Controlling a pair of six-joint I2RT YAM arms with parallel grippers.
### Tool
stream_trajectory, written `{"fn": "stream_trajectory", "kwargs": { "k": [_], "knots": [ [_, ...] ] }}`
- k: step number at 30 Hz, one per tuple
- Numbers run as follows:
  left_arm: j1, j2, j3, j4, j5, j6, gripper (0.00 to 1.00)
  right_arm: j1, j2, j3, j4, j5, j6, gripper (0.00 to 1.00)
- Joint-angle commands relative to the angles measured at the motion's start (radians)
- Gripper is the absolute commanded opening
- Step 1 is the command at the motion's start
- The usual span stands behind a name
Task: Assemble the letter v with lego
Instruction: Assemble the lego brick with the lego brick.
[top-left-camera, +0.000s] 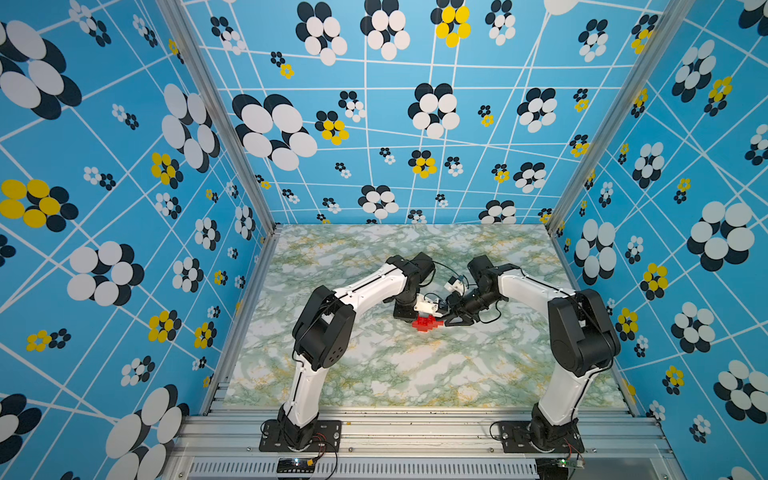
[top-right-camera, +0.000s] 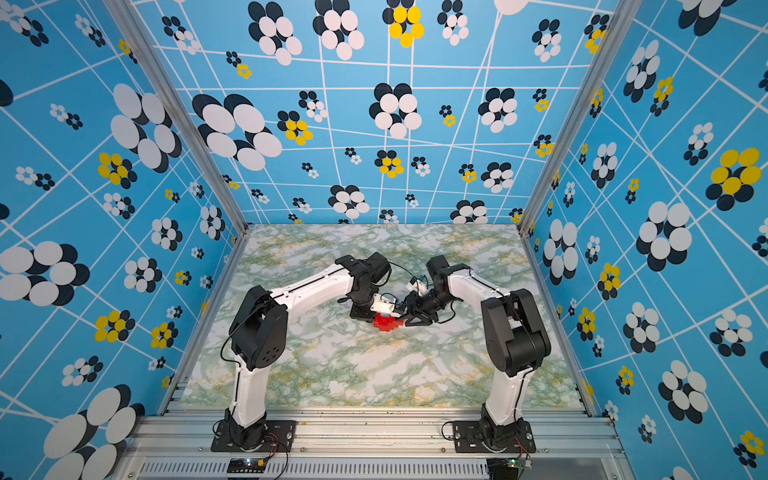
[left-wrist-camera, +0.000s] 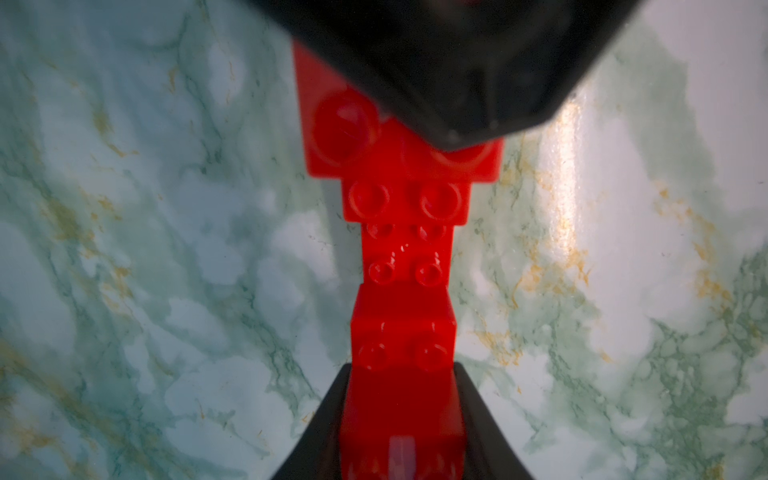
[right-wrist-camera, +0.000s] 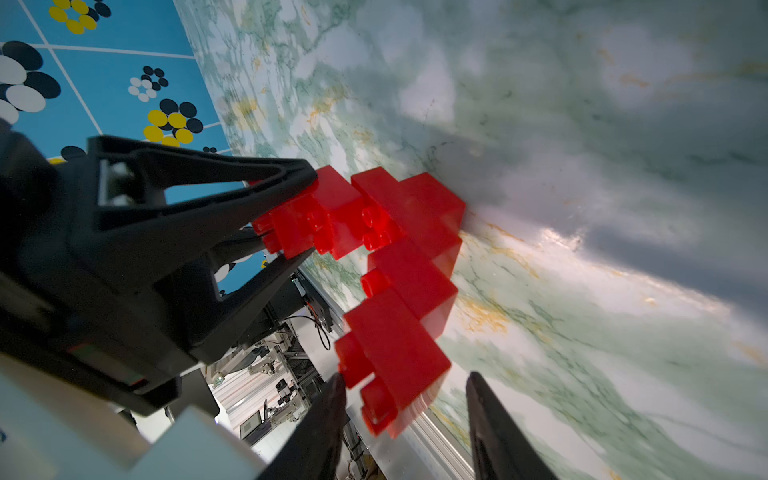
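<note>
Near the marbled green tabletop (top-left-camera: 374, 374) centre is the stepped cluster of bright red studded plastic bricks (top-left-camera: 428, 324). The left gripper (right-wrist-camera: 309, 214), at its eleven o'clock, clamps one end. The right gripper (right-wrist-camera: 405, 386), at three o'clock, straddles the other; whether it pinches I can't tell. Best press squarely, studs aligned.

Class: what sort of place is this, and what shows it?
Likely a robot lab cell: left arm and right arm bolted to a metal frame, a marble-print table, patterned blue walls around it.
</note>
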Motion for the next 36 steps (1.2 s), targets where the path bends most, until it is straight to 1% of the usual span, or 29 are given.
{"fn": "stream_trajectory", "kwargs": {
  "k": [1, 7, 9, 36],
  "knots": [
    [-0.011, -0.042, -0.020, 0.006, 0.005, 0.012, 0.00, 0.003, 0.009, -0.016, -0.002, 0.004, -0.009, 0.49],
    [-0.009, -0.048, -0.020, 0.012, 0.027, 0.003, 0.00, 0.002, 0.010, -0.022, 0.007, 0.006, -0.008, 0.49],
    [-0.009, -0.047, -0.025, 0.013, 0.025, 0.002, 0.00, 0.002, 0.010, -0.026, 0.009, 0.006, -0.006, 0.47],
    [-0.003, -0.047, -0.021, -0.032, 0.003, 0.026, 0.00, -0.007, 0.019, -0.033, 0.031, 0.008, 0.007, 0.47]
  ]
}}
